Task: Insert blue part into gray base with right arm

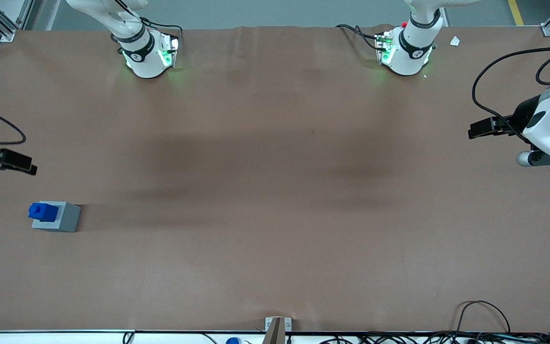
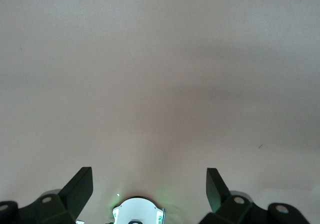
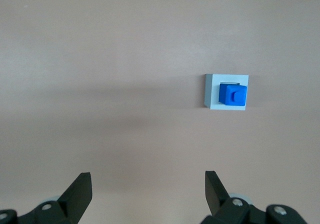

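The blue part (image 1: 43,211) sits in the top of the gray base (image 1: 62,219) at the working arm's end of the table, its stud up. Both also show in the right wrist view, the blue part (image 3: 232,94) seated in the gray base (image 3: 212,91). My right gripper (image 1: 26,165) hangs above the table, apart from the base and farther from the front camera than it. In the right wrist view the gripper (image 3: 148,178) is open and empty, with bare table between its fingers (image 3: 80,186).
The two arm bases (image 1: 147,53) (image 1: 406,52) stand at the table's edge farthest from the front camera. A small white scrap (image 1: 455,41) lies near the parked arm's base. Cables (image 1: 480,315) and a metal bracket (image 1: 277,327) sit at the near edge.
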`<action>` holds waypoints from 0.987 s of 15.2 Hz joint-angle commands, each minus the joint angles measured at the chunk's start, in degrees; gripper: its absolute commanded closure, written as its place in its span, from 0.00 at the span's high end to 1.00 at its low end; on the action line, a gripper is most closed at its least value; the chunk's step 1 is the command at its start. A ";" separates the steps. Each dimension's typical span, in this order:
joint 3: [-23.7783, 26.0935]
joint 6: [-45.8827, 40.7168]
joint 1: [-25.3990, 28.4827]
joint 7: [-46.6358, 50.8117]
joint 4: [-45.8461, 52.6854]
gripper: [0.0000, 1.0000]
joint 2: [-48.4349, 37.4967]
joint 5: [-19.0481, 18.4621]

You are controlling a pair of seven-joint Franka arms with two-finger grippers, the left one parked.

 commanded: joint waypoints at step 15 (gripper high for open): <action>-0.15 2.85 2.44 2.85 -18.87 1.00 -18.12 -0.75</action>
